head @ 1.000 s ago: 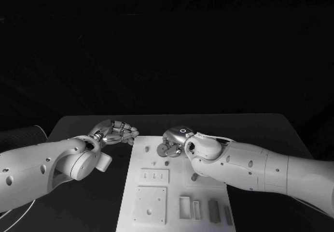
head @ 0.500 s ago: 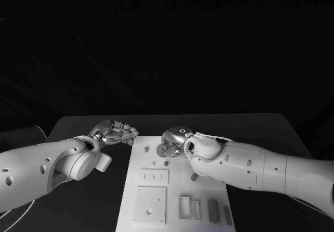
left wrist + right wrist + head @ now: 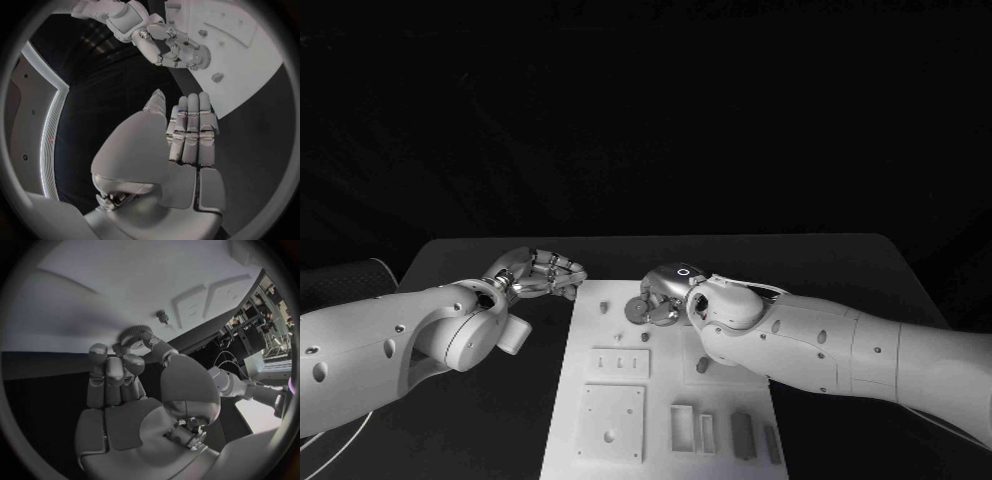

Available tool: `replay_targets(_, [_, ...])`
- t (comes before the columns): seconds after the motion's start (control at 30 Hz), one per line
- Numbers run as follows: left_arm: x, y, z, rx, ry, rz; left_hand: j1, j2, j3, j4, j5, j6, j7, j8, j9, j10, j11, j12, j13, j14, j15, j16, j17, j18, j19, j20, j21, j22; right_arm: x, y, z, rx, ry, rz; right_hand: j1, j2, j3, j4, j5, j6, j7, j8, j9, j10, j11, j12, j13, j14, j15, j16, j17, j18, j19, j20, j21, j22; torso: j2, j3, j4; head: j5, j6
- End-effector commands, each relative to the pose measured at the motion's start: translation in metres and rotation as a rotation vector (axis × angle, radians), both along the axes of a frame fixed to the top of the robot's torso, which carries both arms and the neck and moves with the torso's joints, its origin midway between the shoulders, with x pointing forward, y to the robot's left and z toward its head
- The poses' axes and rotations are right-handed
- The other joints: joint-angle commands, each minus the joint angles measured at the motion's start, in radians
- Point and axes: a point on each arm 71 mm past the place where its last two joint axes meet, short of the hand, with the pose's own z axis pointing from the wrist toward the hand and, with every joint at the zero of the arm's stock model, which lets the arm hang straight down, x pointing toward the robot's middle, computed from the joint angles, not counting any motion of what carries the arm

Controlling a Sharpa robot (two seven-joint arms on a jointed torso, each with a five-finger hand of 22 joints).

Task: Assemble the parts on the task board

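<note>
The white task board lies lengthwise in the middle of the black table. My right hand hovers over the board's far end and pinches a round toothed part between thumb and fingers; the right wrist view shows that part close above the board, near a small peg. My left hand sits just off the board's far left corner with its fingers curled in on nothing. The left wrist view also shows the right hand with its round part over the board.
A few small pegs stand on the board's far half. Nearer me are a plate with slots, a square plate, an open frame and grey bars. Bare table flanks the board.
My right hand has edged slightly to the right and nearer with the round part still pinched. The left hand has stayed put.
</note>
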Motion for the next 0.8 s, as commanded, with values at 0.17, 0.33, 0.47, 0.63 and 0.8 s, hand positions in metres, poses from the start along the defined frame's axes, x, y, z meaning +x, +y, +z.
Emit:
replay_targets(0.17, [0.0, -0.003, 0.001, 0.001, -0.004, -0.02, 0.001, -0.006, 0.0, -0.001, 0.001, 0.005, 0.004, -0.004, 0.002, 0.005, 0.004, -0.007, 0.002, 0.004, 0.0, -0.008, 0.002, 0.006, 0.001, -0.006, -0.005, 0.001, 0.001, -0.004, -0.002, -0.013, 0.011, -0.008, 0.002, 0.012, 0.0, 0.005, 0.003, 0.01, 0.0, 0.002, -0.001, 0.0, 0.004, -0.003, 0.0, 0.006, 0.002, 0.001, 0.001, 0.059, -0.003, -0.004, -0.001, 0.011, 0.0, -0.0001, 0.0002, -0.002, -0.001])
replay_targets(0.33, [0.0, -0.002, 0.001, 0.001, -0.004, -0.019, 0.002, -0.006, 0.0, -0.001, 0.001, 0.005, 0.004, -0.004, 0.002, 0.005, 0.004, -0.007, 0.002, 0.005, 0.0, -0.008, 0.002, 0.006, 0.001, -0.006, -0.005, 0.001, 0.001, -0.004, -0.002, -0.009, 0.007, -0.009, 0.002, 0.012, -0.001, 0.005, 0.003, 0.011, 0.0, 0.002, -0.001, 0.0, 0.004, -0.003, 0.0, 0.007, 0.002, 0.001, 0.001, 0.059, -0.003, -0.005, -0.001, 0.011, 0.0, -0.0006, 0.0002, -0.003, -0.001])
replay_targets(0.47, [0.0, -0.002, 0.001, 0.001, -0.004, -0.019, 0.002, -0.006, 0.0, -0.001, 0.001, 0.005, 0.004, -0.004, 0.002, 0.005, 0.004, -0.007, 0.002, 0.005, 0.0, -0.008, 0.003, 0.006, 0.001, -0.006, -0.005, 0.002, 0.001, -0.003, -0.001, 0.001, -0.001, -0.006, 0.002, 0.012, -0.001, 0.005, 0.003, 0.011, 0.0, 0.003, -0.001, 0.0, 0.004, -0.003, 0.0, 0.006, 0.002, 0.001, 0.0, 0.059, -0.003, -0.005, -0.001, 0.011, 0.0, -0.0001, 0.0002, -0.002, 0.0])
replay_targets(0.63, [0.0, -0.001, 0.001, 0.002, -0.005, -0.016, 0.002, -0.006, 0.0, -0.001, 0.001, 0.005, 0.004, -0.004, 0.002, 0.005, 0.004, -0.008, 0.002, 0.005, 0.0, -0.009, 0.003, 0.006, 0.001, -0.006, -0.006, 0.002, -0.002, -0.005, 0.002, 0.028, -0.017, 0.0, 0.002, 0.012, -0.001, 0.005, 0.004, 0.012, 0.0, 0.003, -0.001, 0.0, 0.004, -0.003, 0.0, 0.007, 0.002, 0.001, 0.002, 0.059, -0.002, -0.005, -0.001, 0.011, 0.0, -0.0004, -0.0001, -0.003, 0.001])
replay_targets(0.8, [0.002, 0.003, 0.001, 0.005, -0.009, -0.003, 0.002, -0.006, 0.0, -0.001, 0.001, 0.005, 0.004, -0.004, 0.002, 0.005, 0.005, -0.008, 0.002, 0.005, 0.0, -0.009, 0.003, 0.006, 0.001, -0.005, -0.006, 0.002, -0.005, -0.01, 0.009, 0.099, -0.042, 0.011, -0.001, 0.001, -0.003, 0.006, 0.005, 0.01, 0.001, 0.001, -0.004, 0.0, 0.004, -0.004, 0.0, 0.007, 0.002, 0.0, -0.001, 0.059, -0.001, -0.005, -0.001, 0.011, -0.001, 0.0015, -0.0021, -0.002, 0.001])
